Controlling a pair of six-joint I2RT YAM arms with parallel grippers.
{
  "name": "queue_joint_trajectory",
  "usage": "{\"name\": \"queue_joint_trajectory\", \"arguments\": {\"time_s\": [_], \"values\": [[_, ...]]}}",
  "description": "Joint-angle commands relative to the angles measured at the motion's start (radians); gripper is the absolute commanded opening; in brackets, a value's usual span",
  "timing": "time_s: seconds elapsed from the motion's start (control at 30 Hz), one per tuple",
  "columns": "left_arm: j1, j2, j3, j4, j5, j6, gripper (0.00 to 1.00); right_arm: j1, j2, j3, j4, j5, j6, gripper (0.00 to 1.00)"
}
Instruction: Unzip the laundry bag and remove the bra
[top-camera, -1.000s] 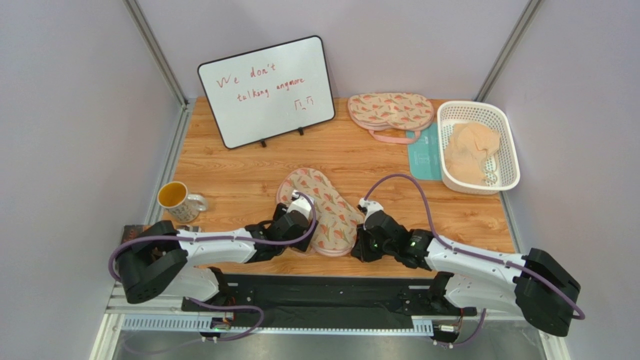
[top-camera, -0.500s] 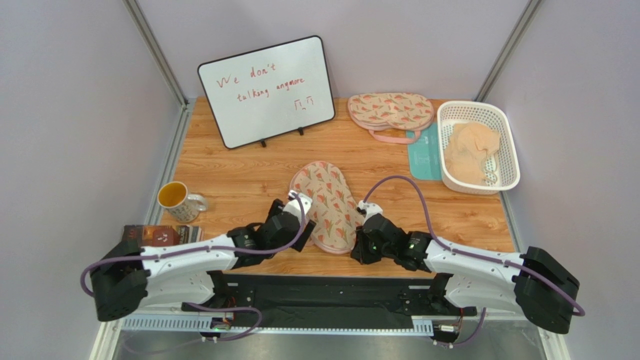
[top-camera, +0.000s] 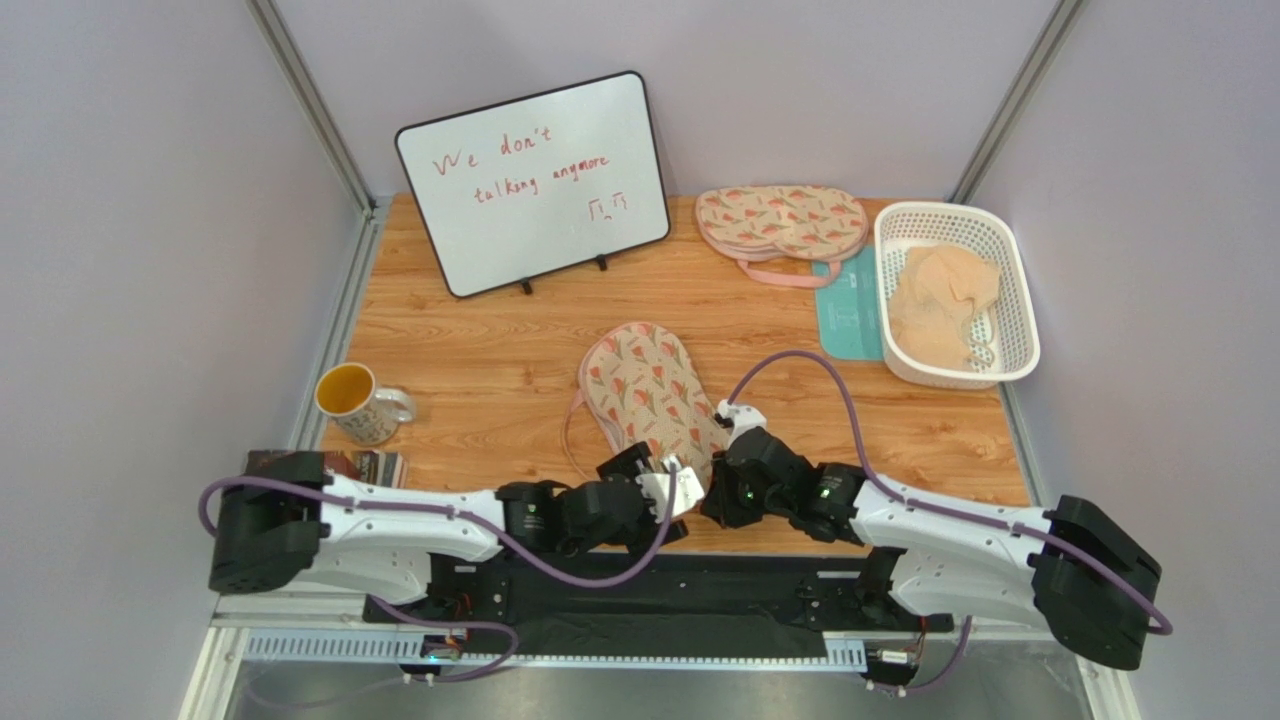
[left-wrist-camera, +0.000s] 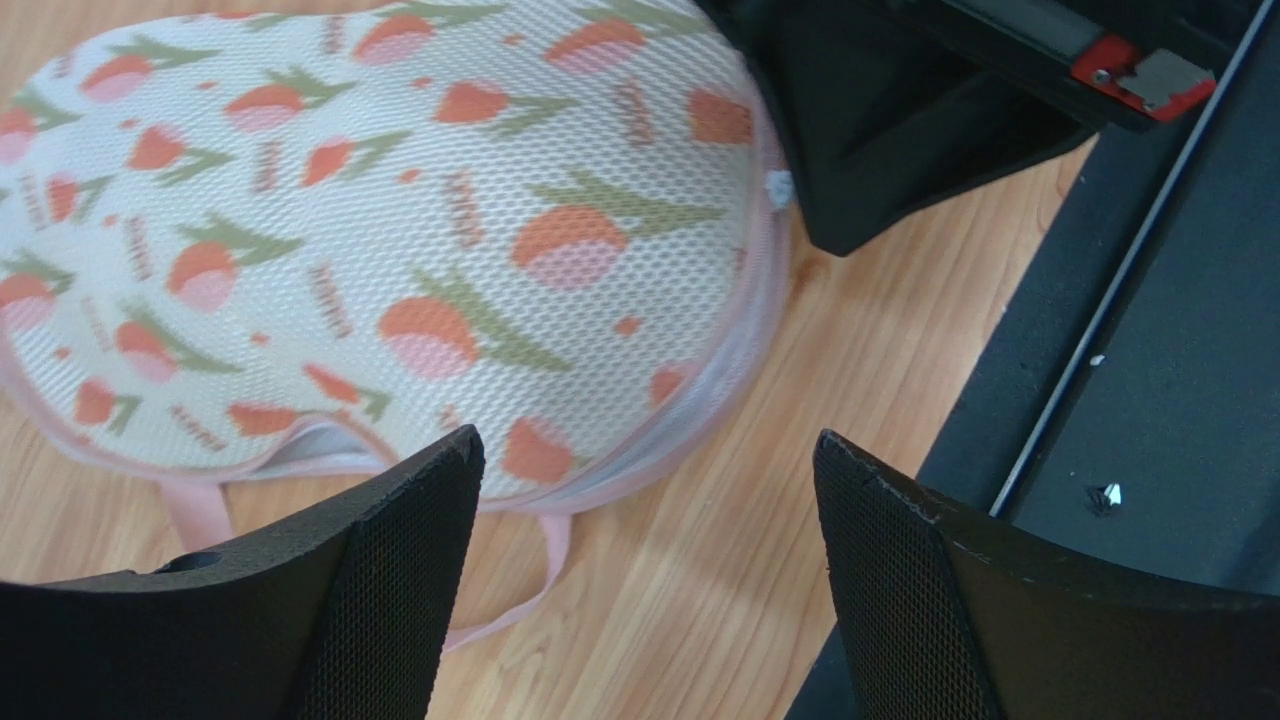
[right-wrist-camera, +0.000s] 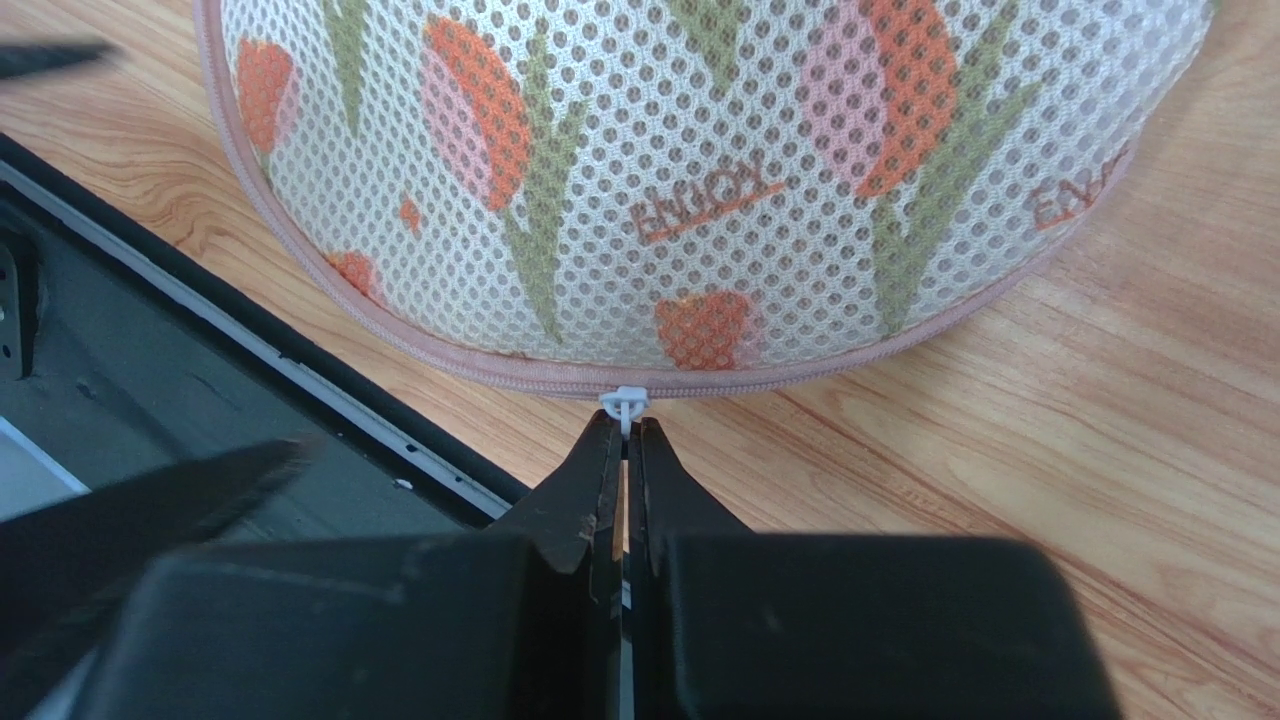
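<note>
Top external view, from the left: a white mug (top-camera: 358, 401) with a yellow inside stands near the table's (top-camera: 481, 353) left edge, with a dark flat packet (top-camera: 323, 468) just nearer the arms. Behind them a whiteboard (top-camera: 534, 180) with red handwriting leans on its stand.

The left gripper (top-camera: 649, 477) reaches across to the near end of the laundry bag (top-camera: 646, 387), which lies at the middle of the table with its far end angled to the left and its pink loop strap (top-camera: 571, 428) trailing off its left side. In the left wrist view the left gripper's (left-wrist-camera: 646, 578) fingers (left-wrist-camera: 394, 578) stand wide apart, above the wood, holding nothing, just short of the bag's (left-wrist-camera: 376, 255) rounded end.

The right gripper (top-camera: 712, 483) meets that same end from the right. In the right wrist view the right gripper's (right-wrist-camera: 622, 450) jaws are pressed together on the small white zipper pull (right-wrist-camera: 622, 402) at the bag's (right-wrist-camera: 676, 165) pink seam, and the zip looks closed on both sides of the pull.

Farther right, at the back, lie a second printed pouch (top-camera: 781, 221), a teal card (top-camera: 851, 308) and a white basket (top-camera: 1022, 323) holding pale peach fabric (top-camera: 942, 308).
</note>
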Motion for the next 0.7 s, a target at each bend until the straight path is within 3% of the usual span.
{"name": "queue_joint_trajectory", "arguments": {"time_s": [0.0, 0.23, 0.33, 0.37, 0.4, 0.53, 0.57, 0.67], "values": [[-0.035, 0.145, 0.073, 0.102, 0.023, 0.055, 0.87, 0.004, -0.027, 0.018, 0.030, 0.019, 0.012, 0.00], [-0.055, 0.264, 0.110, 0.160, -0.078, 0.041, 0.88, 0.002, -0.030, 0.021, 0.026, 0.020, 0.011, 0.00], [-0.057, 0.284, 0.108, 0.173, -0.126, 0.034, 0.81, 0.002, -0.026, 0.023, 0.024, 0.020, 0.007, 0.00], [-0.057, 0.288, 0.108, 0.171, -0.133, 0.032, 0.76, 0.002, -0.026, 0.023, 0.026, 0.020, 0.008, 0.00], [-0.057, 0.299, 0.110, 0.164, -0.146, 0.029, 0.62, 0.002, -0.026, 0.023, 0.027, 0.020, 0.008, 0.00], [-0.057, 0.317, 0.108, 0.151, -0.164, 0.002, 0.33, 0.002, -0.024, 0.024, 0.029, 0.020, 0.010, 0.00], [-0.057, 0.321, 0.107, 0.148, -0.164, -0.005, 0.21, 0.002, -0.024, 0.024, 0.027, 0.020, 0.010, 0.00], [-0.057, 0.318, 0.098, 0.137, -0.185, -0.015, 0.00, 0.002, -0.026, 0.023, 0.020, 0.025, 0.007, 0.00]]}}
